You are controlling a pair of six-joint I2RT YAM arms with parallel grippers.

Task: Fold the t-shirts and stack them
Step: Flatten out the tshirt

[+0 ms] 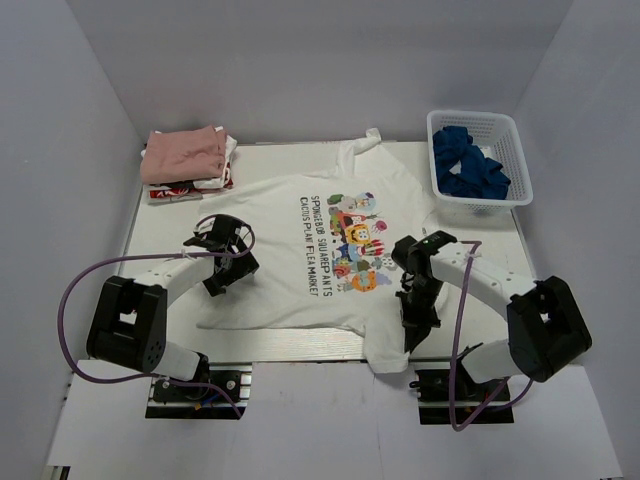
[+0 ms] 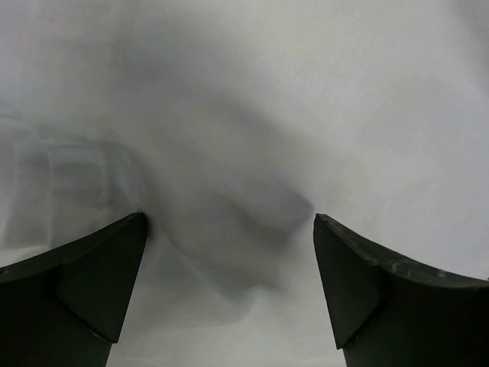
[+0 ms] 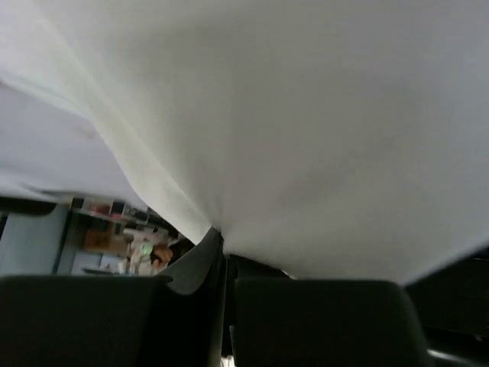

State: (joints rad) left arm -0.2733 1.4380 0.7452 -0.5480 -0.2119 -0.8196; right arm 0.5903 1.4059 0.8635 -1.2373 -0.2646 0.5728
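The big white t-shirt (image 1: 300, 275) lies spread flat in the middle of the table (image 1: 160, 225), not yet folded. The right claw (image 1: 412, 335) is clenched on its near edge. The left claw (image 2: 229, 229) is released, just above the cloth. The pink t-shirt (image 1: 183, 153) lies folded on the printed t-shirt (image 1: 172, 191) at the far left corner.

White basket (image 1: 517, 160) of blue cloth (image 1: 465, 166) at the table's (image 1: 160, 232) far right corner

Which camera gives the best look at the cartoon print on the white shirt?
The top view: the whole print shows on the spread shirt. Both wrist views show only plain white cloth close up, no print.
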